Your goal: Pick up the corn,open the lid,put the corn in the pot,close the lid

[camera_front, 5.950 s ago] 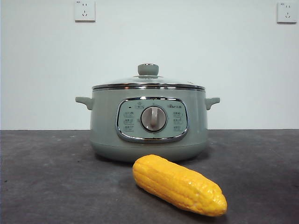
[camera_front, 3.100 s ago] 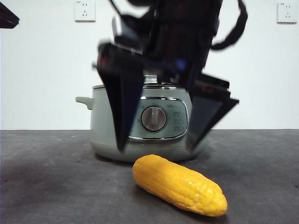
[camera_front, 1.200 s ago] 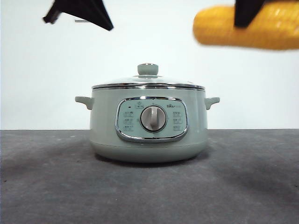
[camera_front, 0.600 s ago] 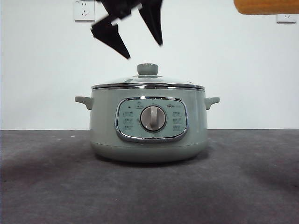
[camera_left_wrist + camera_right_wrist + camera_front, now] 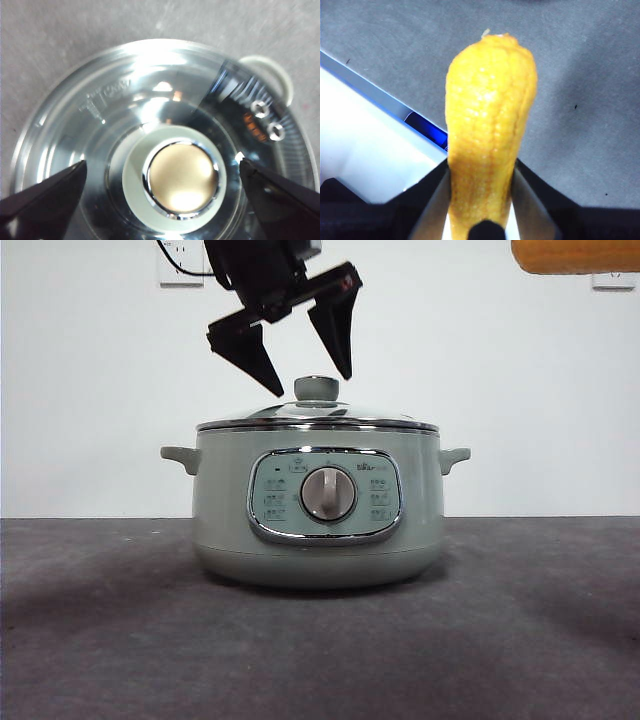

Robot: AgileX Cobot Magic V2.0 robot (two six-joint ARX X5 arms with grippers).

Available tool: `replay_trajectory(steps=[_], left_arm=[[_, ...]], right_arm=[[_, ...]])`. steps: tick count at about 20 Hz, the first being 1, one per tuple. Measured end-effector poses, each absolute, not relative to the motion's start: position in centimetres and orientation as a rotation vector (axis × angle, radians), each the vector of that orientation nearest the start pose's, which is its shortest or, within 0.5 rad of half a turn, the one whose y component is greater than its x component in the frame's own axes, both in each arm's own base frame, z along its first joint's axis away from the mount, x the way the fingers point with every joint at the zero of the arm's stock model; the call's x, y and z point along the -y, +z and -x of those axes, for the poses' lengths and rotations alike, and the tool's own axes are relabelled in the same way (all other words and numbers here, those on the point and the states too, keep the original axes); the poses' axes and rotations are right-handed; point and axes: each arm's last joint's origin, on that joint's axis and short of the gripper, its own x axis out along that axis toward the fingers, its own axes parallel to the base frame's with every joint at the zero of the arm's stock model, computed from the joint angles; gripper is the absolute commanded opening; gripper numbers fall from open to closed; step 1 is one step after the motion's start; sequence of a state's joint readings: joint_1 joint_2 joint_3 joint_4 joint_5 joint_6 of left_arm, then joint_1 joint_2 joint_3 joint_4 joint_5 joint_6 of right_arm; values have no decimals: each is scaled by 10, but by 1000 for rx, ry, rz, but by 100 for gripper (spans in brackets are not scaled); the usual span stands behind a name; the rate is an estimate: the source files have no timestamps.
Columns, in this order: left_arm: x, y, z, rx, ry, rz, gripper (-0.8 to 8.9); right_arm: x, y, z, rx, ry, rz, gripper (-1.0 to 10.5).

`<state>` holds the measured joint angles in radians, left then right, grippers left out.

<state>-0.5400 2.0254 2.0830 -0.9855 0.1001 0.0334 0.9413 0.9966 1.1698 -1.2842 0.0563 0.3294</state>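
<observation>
Dark grey desk [image 5: 120,640] runs back to a plain white wall [image 5: 90,390] with two sockets, one of them [image 5: 613,280] at the top right under the corn. High in that corner, the corn [image 5: 487,135] is off the desk, clamped between the jaws of the right claw [image 5: 482,200]; in the front view only its underside shows as an orange band against the top edge, well to one side of the pot and above it. In the right wrist view the cob points away from the claw, with grey desk far below. The pot [image 5: 318,505] stands mid-desk, dial facing the front camera, and the lid [image 5: 318,418] sits closed on it. The left claw [image 5: 300,370] hangs over the lid with its jaws spread wide, tips at about the height of the knob [image 5: 175,177], one on each side and not touching it.
</observation>
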Motion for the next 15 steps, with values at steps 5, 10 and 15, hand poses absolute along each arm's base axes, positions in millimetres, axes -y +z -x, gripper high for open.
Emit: replay_trajectory(steps=[5,10,15], left_arm=[[229,332,-371,-937,-612,-245,624],[231,331,-369,-945,-617,-250,492],[234,331,-367,-944,-619,-256,459]], right_arm=[[-120,340,-91,-1096,587,274,-16],[-120,340,-91,-1095,586,274,-16],[-120,340,-91,-1095,586,274,-16]])
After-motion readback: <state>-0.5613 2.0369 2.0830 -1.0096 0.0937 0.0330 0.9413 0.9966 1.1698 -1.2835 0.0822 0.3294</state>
